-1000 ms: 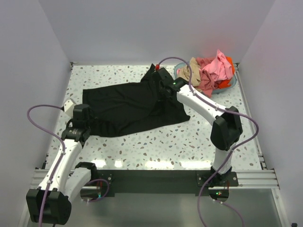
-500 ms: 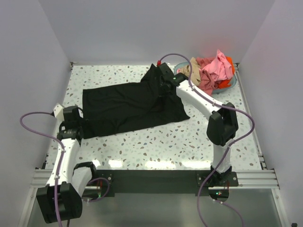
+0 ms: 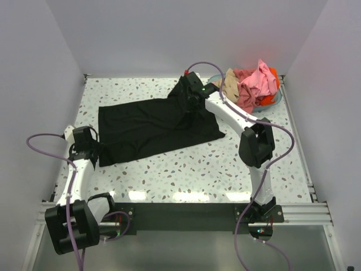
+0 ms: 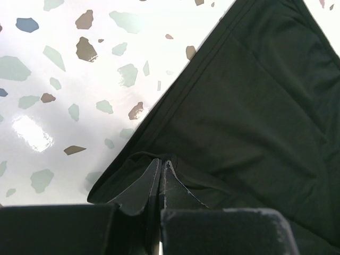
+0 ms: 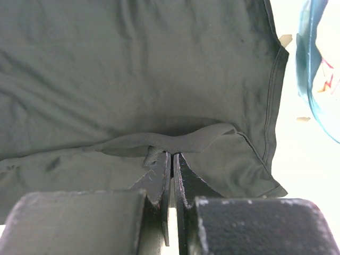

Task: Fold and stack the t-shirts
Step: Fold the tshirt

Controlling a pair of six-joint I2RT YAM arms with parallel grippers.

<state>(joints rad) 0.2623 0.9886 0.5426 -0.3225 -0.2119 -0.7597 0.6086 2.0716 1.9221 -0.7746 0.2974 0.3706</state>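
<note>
left tool [image 4: 161,166] pinches black t-shirt [image 3: 146,127] hem corner; right tool [image 5: 171,159] pinches a fold of its fabric (both pressed tight).

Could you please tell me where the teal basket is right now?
In the top view, the teal basket sits in the far right corner of the table, heaped with shirts, just right of the black t-shirt.

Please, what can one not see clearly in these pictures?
Top view: the fingertips of the right hand, hidden under its own wrist over the black t-shirt.
Top view: how many shirts the pile holds; they overlap and cover most of the basket.
Right wrist view: the basket, cut off by the right edge.
</note>
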